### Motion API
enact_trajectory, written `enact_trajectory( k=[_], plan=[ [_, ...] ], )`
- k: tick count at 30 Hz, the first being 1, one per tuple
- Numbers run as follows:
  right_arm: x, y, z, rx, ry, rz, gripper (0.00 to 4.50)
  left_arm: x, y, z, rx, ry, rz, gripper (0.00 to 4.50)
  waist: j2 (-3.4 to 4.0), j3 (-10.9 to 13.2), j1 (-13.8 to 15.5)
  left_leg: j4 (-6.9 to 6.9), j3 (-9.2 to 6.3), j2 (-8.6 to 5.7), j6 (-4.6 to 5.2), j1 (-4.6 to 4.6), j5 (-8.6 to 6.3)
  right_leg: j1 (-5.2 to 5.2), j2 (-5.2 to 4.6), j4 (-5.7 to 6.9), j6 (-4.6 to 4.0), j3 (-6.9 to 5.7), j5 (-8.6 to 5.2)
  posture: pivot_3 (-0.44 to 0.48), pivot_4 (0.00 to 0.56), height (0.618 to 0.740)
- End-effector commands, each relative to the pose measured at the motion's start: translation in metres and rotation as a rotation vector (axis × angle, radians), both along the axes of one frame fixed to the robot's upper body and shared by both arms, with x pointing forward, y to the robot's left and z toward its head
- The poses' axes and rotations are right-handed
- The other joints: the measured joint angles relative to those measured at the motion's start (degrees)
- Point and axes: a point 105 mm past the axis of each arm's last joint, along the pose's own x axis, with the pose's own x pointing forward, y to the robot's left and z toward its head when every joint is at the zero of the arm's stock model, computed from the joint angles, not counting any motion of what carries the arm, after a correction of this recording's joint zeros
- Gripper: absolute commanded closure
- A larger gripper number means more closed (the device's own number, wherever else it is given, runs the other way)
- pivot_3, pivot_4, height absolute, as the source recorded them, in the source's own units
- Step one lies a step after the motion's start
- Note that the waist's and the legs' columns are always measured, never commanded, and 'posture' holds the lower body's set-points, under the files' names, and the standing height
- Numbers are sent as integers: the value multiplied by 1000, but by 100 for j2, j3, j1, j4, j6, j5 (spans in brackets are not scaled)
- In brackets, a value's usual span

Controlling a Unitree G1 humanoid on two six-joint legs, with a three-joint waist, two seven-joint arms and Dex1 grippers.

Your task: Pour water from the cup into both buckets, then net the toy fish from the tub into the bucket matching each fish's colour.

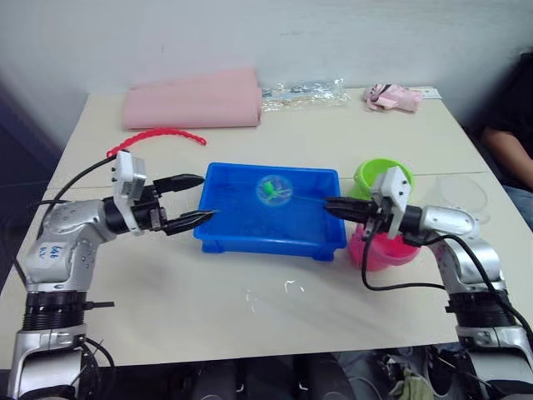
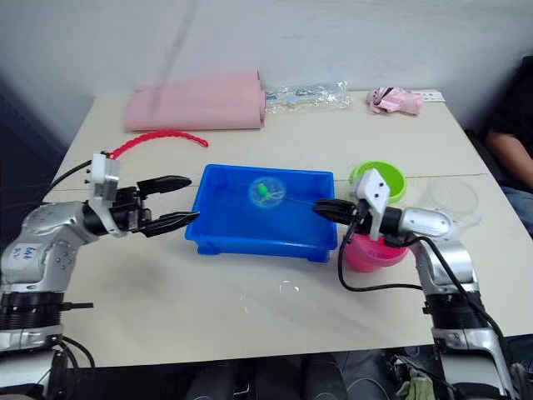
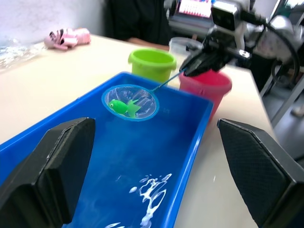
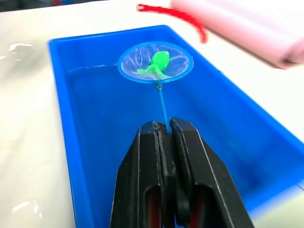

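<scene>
The blue tub [image 1: 218,236] sits mid-table with water in it. My right gripper [image 1: 331,206] is shut on the thin handle of the net [image 4: 155,63], whose blue hoop hangs over the tub with a green toy fish [image 4: 156,64] lying in it. The lime green bucket [image 1: 381,175] and the pink bucket [image 1: 385,251] stand just right of the tub, beside my right gripper. The clear cup [image 1: 460,196] stands further right. At the tub's left end my left gripper [image 1: 200,197] is open with nothing between its fingers.
A red beaded strip [image 1: 156,137] lies behind my left arm. A folded pink cloth [image 1: 193,100], a clear plastic bag [image 1: 304,92] and a small pink toy [image 1: 393,97] lie along the table's far side. A person sits at the right edge [image 1: 512,125]. Water drops [image 1: 287,287] lie in front of the tub.
</scene>
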Motion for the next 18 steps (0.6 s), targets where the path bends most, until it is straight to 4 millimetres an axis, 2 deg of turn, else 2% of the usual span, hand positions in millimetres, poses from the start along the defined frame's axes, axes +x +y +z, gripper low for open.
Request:
enact_trajectory(
  k=[1, 5, 9, 13, 18],
  plan=[
    [-14, -12, 27, 27, -106, -27, 4500, -1, -12, 19, -74, -63, -10, 33, 0, 0, -7, 0, 0, 0, 0, 1, 0, 0, 1, 0, 0, 0, 0, 0, 150, 740],
    [-27, -30, 31, 52, -95, -110, 4500, 1, -26, 14, -82, -60, -35, 33, 0, 0, 6, 0, 1, 1, 0, 4, 0, 4, 3, -1, 0, 1, 0, 0, 150, 740],
    [-37, -39, 28, 52, -79, -147, 4500, 6, -32, 13, -90, -59, -42, 33, 0, 0, 23, 5, -1, -2, 1, 5, 0, 10, 0, -3, 0, 1, 0, 0, 150, 740],
    [-40, -50, 42, 96, -105, -205, 4500, 8, -36, 14, -100, -66, -60, 33, 0, 0, 55, 7, -3, -1, 1, 8, 0, 14, 1, -2, 1, 0, 0, 0, 150, 740],
    [-42, -93, 51, 54, -130, -375, 4500, 13, -41, 13, -108, -71, -71, 33, 0, 0, 140, 5, -3, -2, 1, 8, 0, 16, 2, -8, 1, -2, 0, 0, 150, 740]
  ],
)
